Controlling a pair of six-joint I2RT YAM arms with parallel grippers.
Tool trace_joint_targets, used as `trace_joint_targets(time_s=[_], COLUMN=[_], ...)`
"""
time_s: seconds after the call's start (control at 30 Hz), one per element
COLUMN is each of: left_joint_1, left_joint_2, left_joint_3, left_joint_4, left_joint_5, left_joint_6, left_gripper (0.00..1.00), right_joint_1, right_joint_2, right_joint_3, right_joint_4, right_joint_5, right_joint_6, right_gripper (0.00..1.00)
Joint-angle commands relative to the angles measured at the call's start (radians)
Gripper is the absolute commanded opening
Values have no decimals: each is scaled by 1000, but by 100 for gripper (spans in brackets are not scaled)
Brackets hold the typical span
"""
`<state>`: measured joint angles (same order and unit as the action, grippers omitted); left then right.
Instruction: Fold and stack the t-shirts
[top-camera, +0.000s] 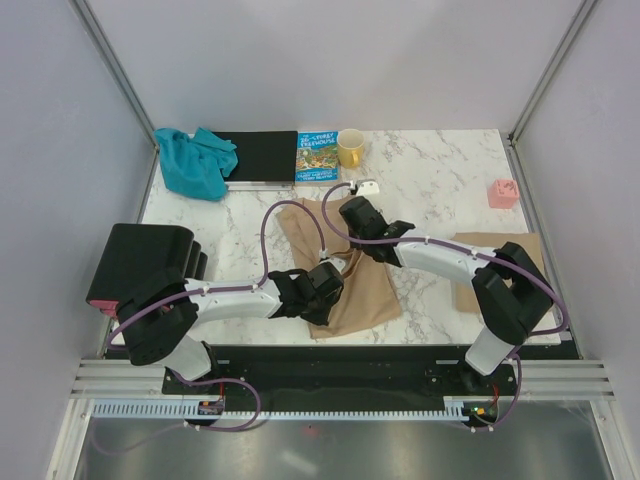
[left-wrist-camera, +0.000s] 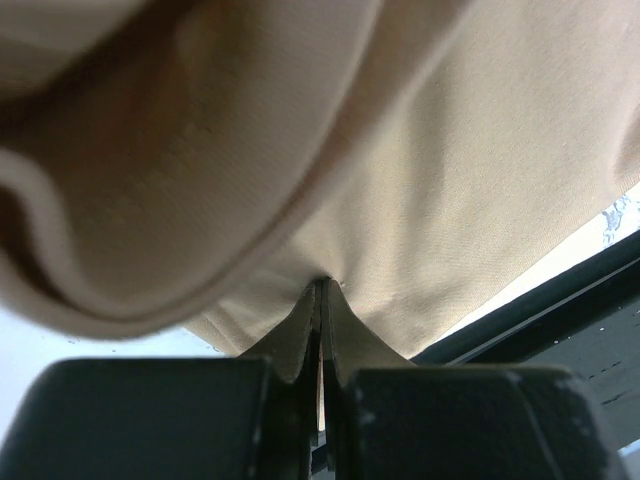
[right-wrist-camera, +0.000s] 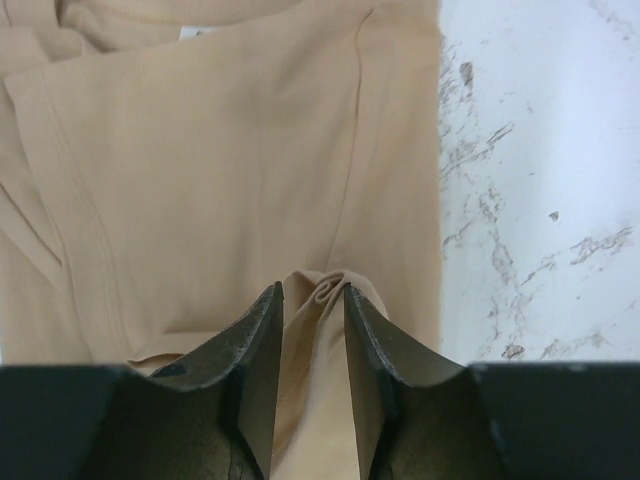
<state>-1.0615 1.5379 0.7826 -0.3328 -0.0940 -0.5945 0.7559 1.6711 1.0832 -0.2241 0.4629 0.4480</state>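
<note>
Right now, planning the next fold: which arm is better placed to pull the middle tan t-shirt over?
Left. The left gripper is shut on the middle tan t-shirt, so it can likely carry the cloth. The right gripper has its jaws apart, cloth loose between them; it must regrip.

From above I see a white marble-patterned table (top-camera: 440, 175) under soft, even light. Plain pale grey walls (top-camera: 330, 60) close in the back and both sides, with aluminium posts (top-camera: 110, 60) at the back corners. A black base strip (top-camera: 330, 362) runs along the near edge, with dull metal sheet (top-camera: 400, 455) below.
</note>
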Motion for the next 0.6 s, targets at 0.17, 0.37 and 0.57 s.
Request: trace_joint_targets(time_s=[0.17, 0.37, 0.57], left_joint_1=[-2, -2, -2], left_joint_2=[39, 38, -5], left_joint_3=[-28, 4, 118], left_joint_4=[-69, -92, -114], left_joint_5=[16, -44, -133], left_joint_6=[24, 16, 33], left_gripper=[2, 2, 2], right_joint_1=[-26, -59, -64], right_joint_2=[-28, -5, -10], right_joint_3=[46, 70, 35], right_joint_4=[45, 51, 63], right_joint_5=[105, 85, 30], right_joint_6=[-31, -52, -22], right_gripper=[42, 41, 40])
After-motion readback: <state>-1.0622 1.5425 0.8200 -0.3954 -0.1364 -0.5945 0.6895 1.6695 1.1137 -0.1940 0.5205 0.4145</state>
